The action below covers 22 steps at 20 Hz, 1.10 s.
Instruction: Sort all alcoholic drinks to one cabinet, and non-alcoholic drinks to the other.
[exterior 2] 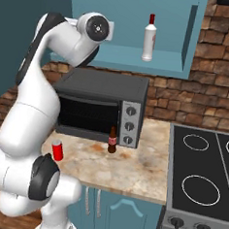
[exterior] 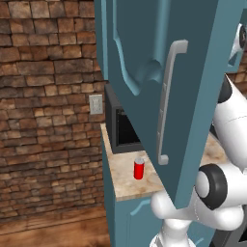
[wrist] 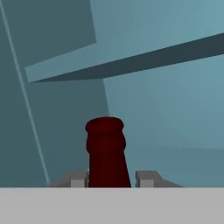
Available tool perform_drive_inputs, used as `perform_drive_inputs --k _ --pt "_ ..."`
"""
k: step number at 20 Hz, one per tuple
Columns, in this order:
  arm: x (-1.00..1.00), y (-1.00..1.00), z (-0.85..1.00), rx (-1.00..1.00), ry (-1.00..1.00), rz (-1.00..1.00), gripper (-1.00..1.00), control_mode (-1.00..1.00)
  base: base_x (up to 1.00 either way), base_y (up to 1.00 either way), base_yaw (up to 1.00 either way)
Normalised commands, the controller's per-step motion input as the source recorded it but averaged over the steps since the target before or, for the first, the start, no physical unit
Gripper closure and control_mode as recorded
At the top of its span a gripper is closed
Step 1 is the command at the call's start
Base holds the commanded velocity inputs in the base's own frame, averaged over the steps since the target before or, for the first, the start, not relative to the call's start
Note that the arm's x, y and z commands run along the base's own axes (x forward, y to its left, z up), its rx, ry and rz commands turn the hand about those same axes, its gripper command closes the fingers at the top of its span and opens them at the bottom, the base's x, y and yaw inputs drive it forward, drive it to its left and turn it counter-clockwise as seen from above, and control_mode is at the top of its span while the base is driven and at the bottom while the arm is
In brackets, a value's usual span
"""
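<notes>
- Red can [exterior 2: 57, 150]: stands upright on the table [exterior 2: 146, 163], left of the toaster oven [exterior 2: 100, 108] and just in front of its lower left corner. Not yet sorted.
- Toaster oven: landmark for this list. It sits at the back of the table, under the open cabinet shelf [exterior 2: 121, 56].
- Dark brown bottle [exterior 2: 112, 140]: stands upright on the table, close in front of the toaster oven's control panel. Not yet sorted.
- Pale bottle [exterior 2: 149, 39] with red cap: stands upright on the cabinet shelf, above the toaster oven and toward its right end.
- Gripper [wrist: 109, 178]: the hand view shows a dark red bottle top [wrist: 105, 144] between the two fingertips, with teal cabinet panels behind. The fingertips appear on either side of the neck; judged open and still short of the pale bottle.
- Risk: a release with the base not flat on the shelf could tip the bottle, as it is tall and narrow.
- Risk: withdrawing at an angle could catch the cap and drag the bottle off the shelf edge.
- Risk: the open cabinet door [exterior: 193, 96] stands close to the arm; a wide swing could strike it.
</notes>
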Motion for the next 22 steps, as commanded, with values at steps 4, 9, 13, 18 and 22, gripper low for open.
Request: perform_drive_inputs --k 4,9,13,18,22 --pt "0.42 0.01 0.00 0.00 -0.02 -0.02 1.00 -1.00 0.00 0.00 0.00" --pt "0.39 0.02 0.00 0.00 -0.04 -0.02 1.00 -1.00 0.00 0.00 0.00" --pt "0.40 0.08 0.00 0.00 -0.06 -0.01 1.00 -1.00 0.00 0.00 0.00" --pt "0.42 0.06 0.00 0.00 -0.06 -0.01 1.00 -1.00 0.00 0.00 0.00" --pt "0.52 0.09 0.00 0.00 -0.02 -0.01 1.00 -1.00 0.00 0.00 0.00"
